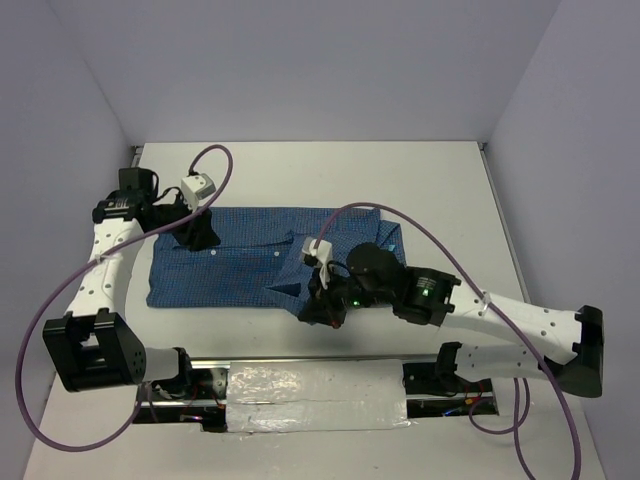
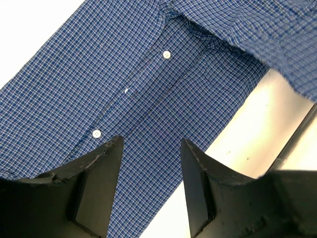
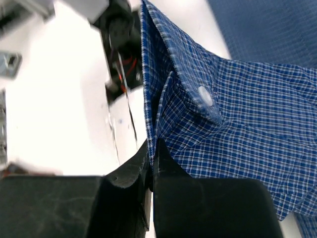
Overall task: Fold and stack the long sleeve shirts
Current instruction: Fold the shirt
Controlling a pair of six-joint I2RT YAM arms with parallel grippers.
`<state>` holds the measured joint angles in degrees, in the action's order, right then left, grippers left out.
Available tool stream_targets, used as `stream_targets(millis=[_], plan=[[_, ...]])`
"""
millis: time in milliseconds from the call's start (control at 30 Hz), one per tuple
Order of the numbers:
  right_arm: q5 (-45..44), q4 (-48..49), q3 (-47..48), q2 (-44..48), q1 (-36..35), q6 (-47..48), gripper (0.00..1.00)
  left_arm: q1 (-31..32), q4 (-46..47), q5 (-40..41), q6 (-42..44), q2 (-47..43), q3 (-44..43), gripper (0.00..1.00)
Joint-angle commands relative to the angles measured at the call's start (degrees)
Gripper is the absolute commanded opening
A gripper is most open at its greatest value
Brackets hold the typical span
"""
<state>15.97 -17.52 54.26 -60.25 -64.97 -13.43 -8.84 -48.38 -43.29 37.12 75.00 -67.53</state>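
The long sleeve shirt (image 1: pixel 235 268), blue and finely checked with small white buttons (image 2: pixel 166 54), lies spread across the middle of the table. My left gripper (image 1: pixel 200 236) is at the shirt's far left edge. In the left wrist view it (image 2: pixel 151 140) stands open above the cloth (image 2: pixel 148 79), with nothing gripped between its fingers. My right gripper (image 1: pixel 322 302) is at the shirt's near edge. In the right wrist view it (image 3: pixel 152 144) is shut on a raised fold of the shirt (image 3: pixel 247 119), close to a white button (image 3: pixel 204 95).
The white table (image 1: pixel 320 175) is enclosed by pale walls at the back and both sides. A strip of silver tape (image 1: pixel 315 398) runs along the near edge between the arm bases. Purple cables (image 1: pixel 420 228) loop over both arms.
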Motion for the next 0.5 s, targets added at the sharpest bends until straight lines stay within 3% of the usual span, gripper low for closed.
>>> stream_targets(millis=[0, 233, 467], plan=[[1.87, -8.75, 3.21, -1.27, -1.04, 3.67, 0.0, 0.05, 0.39, -0.66, 0.84, 0.23, -1.64, 0.62], [6.87, -17.28, 10.86, -5.66, -1.47, 8.33, 0.0, 0.14, 0.04, -0.48, 1.55, 1.55, -1.99, 0.62], [12.33, -19.99, 11.3, -3.91, -1.92, 9.3, 0.0, 0.14, 0.04, -0.39, 1.9, 2.69, -2.34, 0.62]])
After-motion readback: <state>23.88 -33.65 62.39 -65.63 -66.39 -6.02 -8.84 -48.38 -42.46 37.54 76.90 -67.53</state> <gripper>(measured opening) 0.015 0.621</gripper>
